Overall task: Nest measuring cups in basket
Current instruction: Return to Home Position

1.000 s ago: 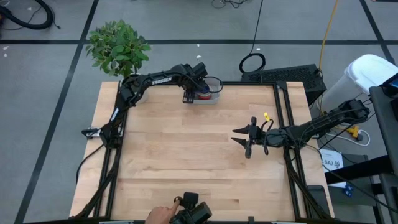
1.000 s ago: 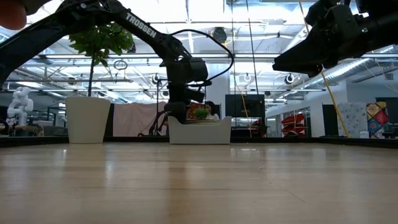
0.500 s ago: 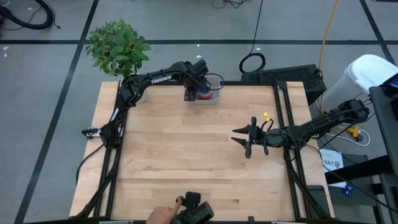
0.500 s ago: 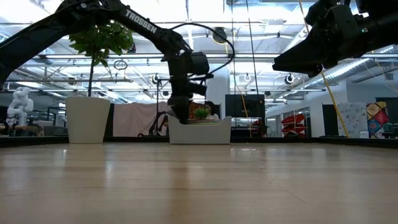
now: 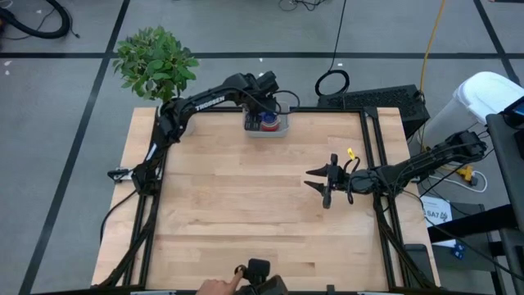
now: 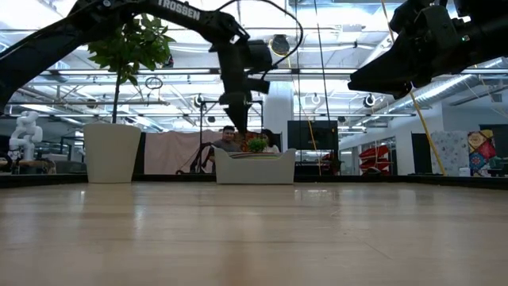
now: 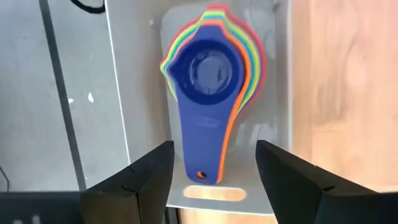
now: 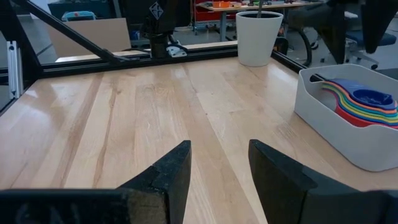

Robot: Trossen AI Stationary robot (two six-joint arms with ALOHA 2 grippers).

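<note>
The measuring cups (image 7: 211,68) sit nested in one stack inside the pale grey basket (image 5: 267,124) at the table's far edge, dark blue cup on top, handles lying together. The stack also shows in the right wrist view (image 8: 364,102) and its rim in the low view (image 6: 255,146). My left gripper (image 7: 214,168) hangs open above the basket, pointing down, touching nothing. My right gripper (image 8: 219,165) is open and waits over the table's right half (image 5: 326,182).
A white plant pot (image 6: 111,152) with a green plant (image 5: 155,61) stands at the far left corner. A person's hand (image 5: 217,287) shows at the near edge beside a dark device. Bare wood (image 5: 246,213) spans the table's middle.
My left gripper has risen straight up from the basket, its fingers leaving the cups' level and ending well above the rim. The cup stack stays in the basket. The hand at the near edge has drawn back a little.
</note>
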